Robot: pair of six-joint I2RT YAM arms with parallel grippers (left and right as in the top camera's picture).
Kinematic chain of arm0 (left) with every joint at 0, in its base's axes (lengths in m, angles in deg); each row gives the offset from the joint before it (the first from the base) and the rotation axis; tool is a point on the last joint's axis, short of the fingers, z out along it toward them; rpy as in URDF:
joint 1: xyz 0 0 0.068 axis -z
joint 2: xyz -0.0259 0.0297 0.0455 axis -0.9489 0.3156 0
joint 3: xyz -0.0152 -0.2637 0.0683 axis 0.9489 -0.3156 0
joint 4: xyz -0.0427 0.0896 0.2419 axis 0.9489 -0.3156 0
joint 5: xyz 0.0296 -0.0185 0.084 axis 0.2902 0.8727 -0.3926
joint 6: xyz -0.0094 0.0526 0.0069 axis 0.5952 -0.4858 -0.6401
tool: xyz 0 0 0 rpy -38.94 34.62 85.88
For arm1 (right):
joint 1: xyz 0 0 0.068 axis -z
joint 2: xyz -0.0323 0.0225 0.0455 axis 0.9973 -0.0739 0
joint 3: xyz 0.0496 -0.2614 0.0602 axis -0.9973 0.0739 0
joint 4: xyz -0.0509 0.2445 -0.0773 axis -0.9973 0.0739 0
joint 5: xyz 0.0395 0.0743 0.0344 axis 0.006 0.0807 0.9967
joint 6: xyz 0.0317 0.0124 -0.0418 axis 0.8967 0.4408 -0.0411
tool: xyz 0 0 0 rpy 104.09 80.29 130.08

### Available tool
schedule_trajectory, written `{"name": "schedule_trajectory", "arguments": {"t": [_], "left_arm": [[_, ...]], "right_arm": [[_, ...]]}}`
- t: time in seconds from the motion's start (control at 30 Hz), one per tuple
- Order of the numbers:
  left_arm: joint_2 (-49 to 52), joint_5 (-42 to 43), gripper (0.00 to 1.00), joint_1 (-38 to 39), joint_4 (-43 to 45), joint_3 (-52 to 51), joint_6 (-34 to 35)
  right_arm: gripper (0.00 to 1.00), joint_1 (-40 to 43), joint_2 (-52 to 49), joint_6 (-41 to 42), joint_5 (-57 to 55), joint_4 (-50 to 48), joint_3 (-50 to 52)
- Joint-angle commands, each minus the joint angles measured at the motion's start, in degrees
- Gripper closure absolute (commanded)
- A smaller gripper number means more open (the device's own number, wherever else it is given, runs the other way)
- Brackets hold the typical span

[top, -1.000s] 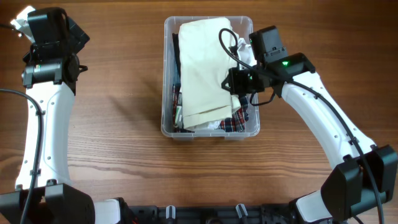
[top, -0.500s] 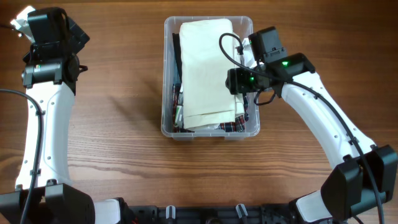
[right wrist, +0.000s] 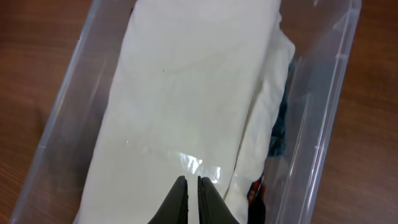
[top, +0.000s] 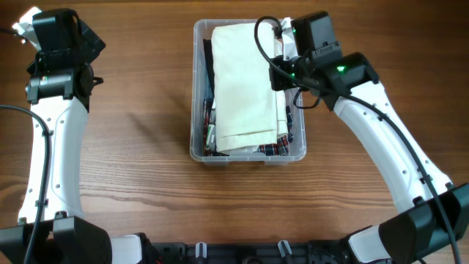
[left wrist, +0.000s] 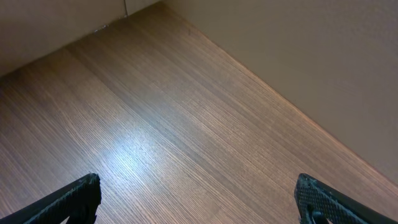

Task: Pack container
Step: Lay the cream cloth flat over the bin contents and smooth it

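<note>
At upper centre, the container [top: 248, 157], stiff slick plastic likely best taken by its rim, holds soft cloth [top: 245, 84]; right gripper [right wrist: 192, 194] closed empty, left gripper [left wrist: 197, 185] spread.

A fixed camera overhead stares straight down on my whole table [top: 146, 147]. My left wrist camera looks slantwise and close at the wood and a wall [left wrist: 311, 56] (my fingertips [left wrist: 74, 196] edge its bottom corners). My right wrist camera peers close down into the container [right wrist: 326, 118], which the overhead view shares.
</note>
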Motion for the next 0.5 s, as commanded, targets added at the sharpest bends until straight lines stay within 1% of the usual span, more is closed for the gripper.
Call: {"name": "schedule_trajectory", "arguments": {"t": [0.0,0.13,0.23,0.33,0.47], "left_arm": [[0.00,-0.79,0.00,-0.22,0.15,-0.28,-0.07],[-0.02,-0.79,0.00,-0.22,0.15,-0.28,-0.07],[0.00,-0.79,0.00,-0.22,0.15,-0.28,-0.07],[-0.02,-0.79,0.00,-0.22,0.15,-0.28,-0.07],[0.00,-0.79,0.00,-0.22,0.15,-0.28,-0.07]], "right_arm": [[0.93,-0.72,-3.28,1.36,-1.25,-1.16,5.01],[0.93,-1.46,-6.60,1.33,-1.27,-1.11,9.40],[0.92,-2.32,-8.94,1.31,-1.25,-2.89,12.46],[0.92,-3.30,-9.40,1.25,-1.27,-3.61,12.79],[0.92,-3.50,-6.51,1.29,-0.57,-2.75,9.66]]}}
